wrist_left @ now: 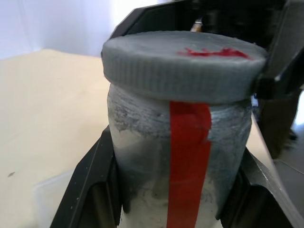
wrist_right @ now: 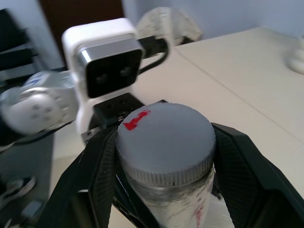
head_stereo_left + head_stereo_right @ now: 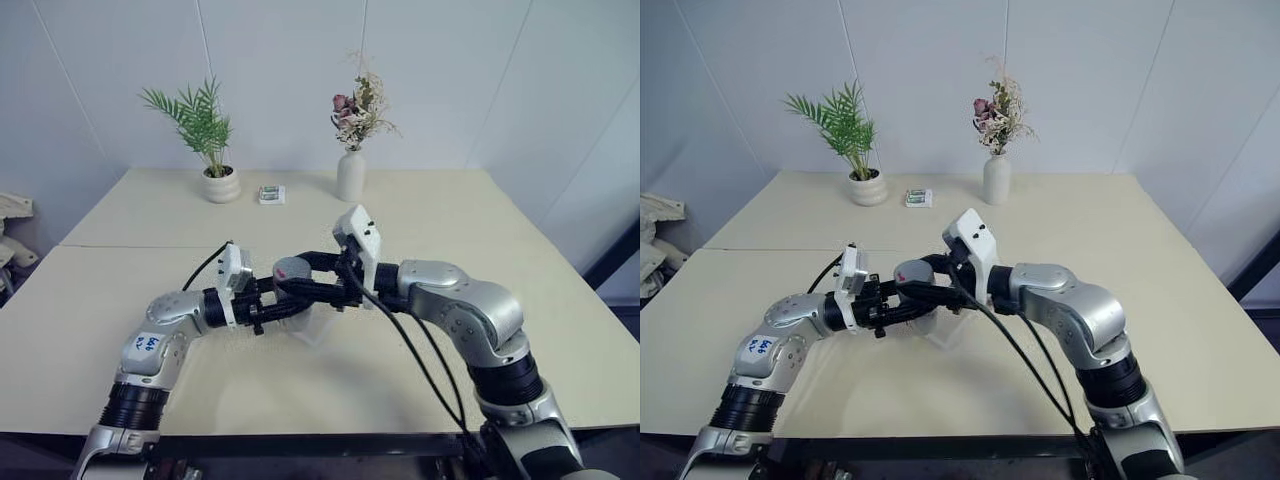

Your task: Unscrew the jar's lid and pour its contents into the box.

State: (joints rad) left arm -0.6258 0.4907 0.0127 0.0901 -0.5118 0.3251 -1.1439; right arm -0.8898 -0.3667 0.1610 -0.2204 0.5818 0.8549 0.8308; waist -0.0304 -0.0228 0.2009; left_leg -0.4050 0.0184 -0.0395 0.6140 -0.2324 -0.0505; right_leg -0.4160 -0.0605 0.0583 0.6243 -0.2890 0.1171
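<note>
Jar (image 1: pixel 180 156) of cloudy plastic, ribbed round grey lid (image 2: pixel 164 142).

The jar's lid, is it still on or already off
On. The grey lid sits flat on the jar, its ribbed rim overlapping the neck, with the right gripper clamped around it.

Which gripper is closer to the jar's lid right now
Right. The right gripper is clamped on the lid; the left gripper holds the jar body just below it.
</note>
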